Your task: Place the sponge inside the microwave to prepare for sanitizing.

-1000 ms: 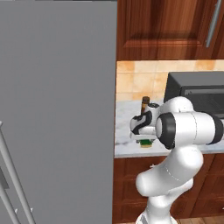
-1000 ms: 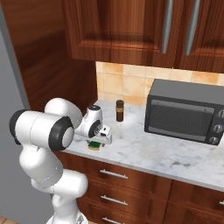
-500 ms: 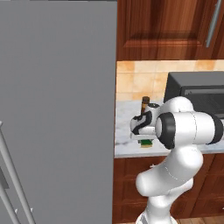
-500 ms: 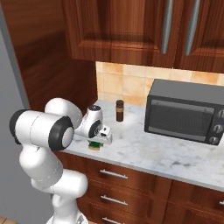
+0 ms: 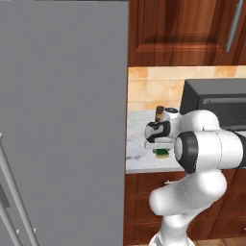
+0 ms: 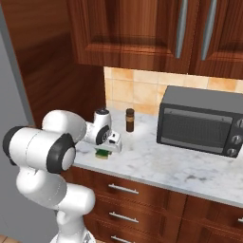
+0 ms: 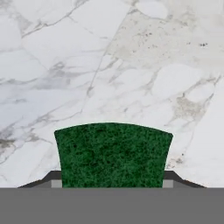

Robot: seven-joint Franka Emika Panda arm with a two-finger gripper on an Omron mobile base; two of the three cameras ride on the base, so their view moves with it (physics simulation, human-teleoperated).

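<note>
On marble counter [image 7: 109, 65], green sponge [image 7: 113, 155] lying flat — apparently crosswise, claw [image 7: 112, 181] pinching it

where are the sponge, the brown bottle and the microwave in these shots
sponge [image 7: 113, 155]: hand view, middle of its green top face
brown bottle [image 6: 129, 120]: right base view, middle of its body
microwave [image 6: 198, 125]: right base view, dark door window

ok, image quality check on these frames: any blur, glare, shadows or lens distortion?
Hand view: sharp; the sponge's top edge is itself curved, no lens distortion; no glare on the marble counter. Left base view: the flat grey fridge panel has no shading. Right base view: even light, faint shadow under the gripper, microwave window unglared.
</note>
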